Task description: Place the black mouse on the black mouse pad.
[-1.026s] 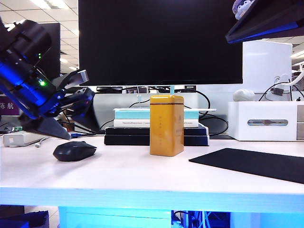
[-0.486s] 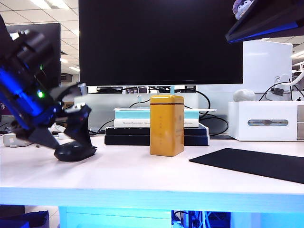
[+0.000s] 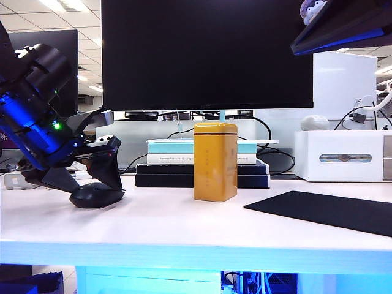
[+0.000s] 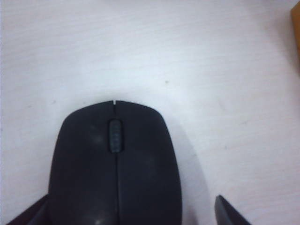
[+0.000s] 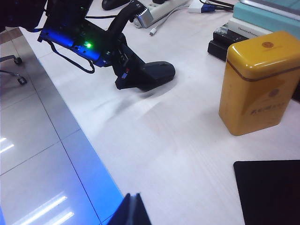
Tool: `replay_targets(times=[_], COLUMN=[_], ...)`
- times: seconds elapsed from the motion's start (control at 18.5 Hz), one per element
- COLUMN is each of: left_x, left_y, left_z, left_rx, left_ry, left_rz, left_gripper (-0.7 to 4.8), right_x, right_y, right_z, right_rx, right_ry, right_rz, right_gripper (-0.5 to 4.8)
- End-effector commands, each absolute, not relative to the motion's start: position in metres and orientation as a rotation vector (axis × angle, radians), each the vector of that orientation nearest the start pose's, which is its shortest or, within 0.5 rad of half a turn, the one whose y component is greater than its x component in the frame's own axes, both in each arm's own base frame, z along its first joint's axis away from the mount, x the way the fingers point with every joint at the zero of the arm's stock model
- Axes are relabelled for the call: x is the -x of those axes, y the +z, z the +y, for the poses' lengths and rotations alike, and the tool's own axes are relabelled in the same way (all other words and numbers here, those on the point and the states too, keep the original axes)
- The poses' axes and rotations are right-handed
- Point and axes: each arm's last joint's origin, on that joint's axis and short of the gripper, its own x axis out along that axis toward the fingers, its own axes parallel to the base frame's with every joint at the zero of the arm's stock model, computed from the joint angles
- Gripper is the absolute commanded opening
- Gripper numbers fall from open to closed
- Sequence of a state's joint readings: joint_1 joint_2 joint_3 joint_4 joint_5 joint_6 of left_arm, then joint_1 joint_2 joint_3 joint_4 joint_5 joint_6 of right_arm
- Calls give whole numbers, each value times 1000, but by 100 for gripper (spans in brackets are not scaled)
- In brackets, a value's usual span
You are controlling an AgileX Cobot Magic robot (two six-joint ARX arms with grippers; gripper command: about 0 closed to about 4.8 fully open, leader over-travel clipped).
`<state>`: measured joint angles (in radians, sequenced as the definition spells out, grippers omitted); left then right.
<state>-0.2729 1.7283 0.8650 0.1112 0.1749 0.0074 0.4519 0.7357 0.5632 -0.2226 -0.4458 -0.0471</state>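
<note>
**left gripper wide open astride the mouse**

left gripper [image 3: 101, 177] slanted down from the left side of the exterior view, fingers spread wide on either side of the mouse [image 3: 96, 195], nothing gripped. tips low at the table [image 3: 184, 223], mouse lying flat on it at the left. right gripper [image 5: 131, 213] held high at the right, only dark tips seen in its wrist view; it is shut.

left wrist view alone shows the mouse [image 4: 115, 164] from above, scroll wheel centred, one fingertip [image 4: 229, 213] just clear of its side, the other peeking at the opposite flank. right wrist view shows the near table edge and the floor beyond.

pad [image 3: 327, 211] flat at the right, well apart from the mouse. yellow tin [image 3: 215, 161] upright between them, books [image 3: 202, 165] behind it. bare table in front of the tin, between tin and near edge.
</note>
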Motion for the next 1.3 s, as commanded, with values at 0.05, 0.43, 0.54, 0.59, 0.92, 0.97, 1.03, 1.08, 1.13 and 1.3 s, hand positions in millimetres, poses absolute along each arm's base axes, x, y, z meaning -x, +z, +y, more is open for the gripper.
replay_targets(times=[0.05,0.43,0.54,0.59,0.92,0.97,1.03,1.08,1.13,1.3], left_x=[-324,-322,-322,-322,-322,-322,-322,-322,-322,-322], left_y=[153,151,151,151,151,151,151,151,151,151], left_z=[-96,-95,-95,-95,-95,-95,-95,-95,-95,-95], left_rx=[-42,-46,-46,-46,-47,-47,-47,-48,-48,-48], left_ry=[-434,-433,-433,-433,-431,-430,-430,-431,-432,-433], left_rz=[744,770,770,771,771,772,774,778,780,779], left_gripper=[479,479,479,479,479,479,479,473,434,359], right_x=[-141,-141,-141,-141,-141,-141,-141,-141,-141,-141], right_y=[265,265,265,265,265,265,265,265,265,265], right_z=[83,83,83,83,83,83,83,83,83,83], right_rx=[50,49,49,49,49,49,49,49,49,49], right_ry=[902,902,902,902,902,902,902,902,902,902], right_rz=[362,363,363,363,363,363,363,363,363,363], right_gripper=[-6,-6,-6,-6,-6,-6,-6,-6,-6,-6])
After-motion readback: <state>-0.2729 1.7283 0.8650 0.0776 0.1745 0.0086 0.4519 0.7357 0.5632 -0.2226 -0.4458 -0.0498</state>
